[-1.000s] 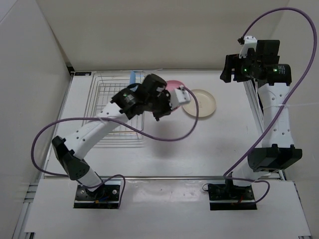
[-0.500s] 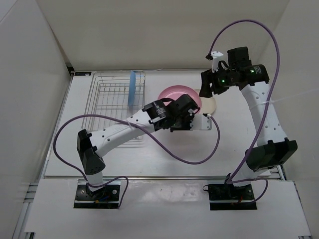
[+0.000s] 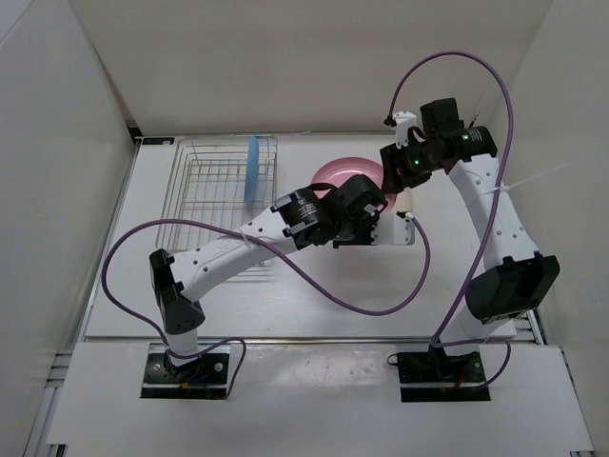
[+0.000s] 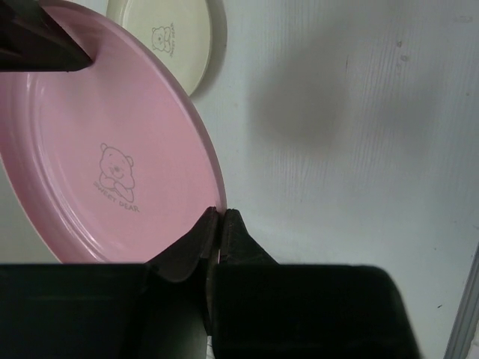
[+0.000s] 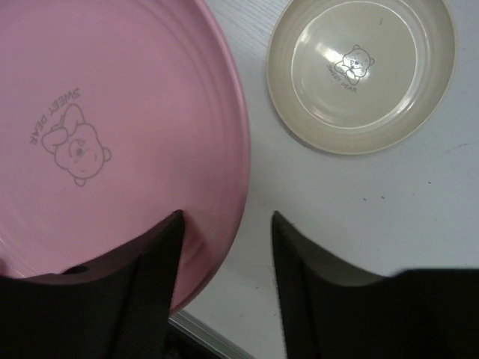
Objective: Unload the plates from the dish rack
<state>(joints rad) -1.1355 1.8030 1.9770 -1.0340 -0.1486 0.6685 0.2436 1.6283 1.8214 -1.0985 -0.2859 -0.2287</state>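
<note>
The pink plate (image 3: pixel 338 171) hangs tilted above the table, to the right of the dish rack (image 3: pixel 205 205). My left gripper (image 4: pixel 218 213) is shut on the near rim of the pink plate (image 4: pixel 112 149). At the opposite rim my right gripper (image 5: pixel 227 217) stands open, one finger over the face of the pink plate (image 5: pixel 112 127) and the other outside the rim, with a gap left. The cream plate (image 5: pixel 359 71) lies flat on the table beyond. A light blue plate (image 3: pixel 251 168) stands upright in the rack's back right part.
White walls enclose the table at the back and on both sides. A metal rail (image 5: pixel 202 333) runs along the table's front edge below the pink plate. Purple cables (image 3: pixel 362 305) loop from both arms over the table's middle.
My left arm has carried the pink plate rightward, away from the rack. The right arm has swung down and left to the plate's far rim, its jaws narrowing.
</note>
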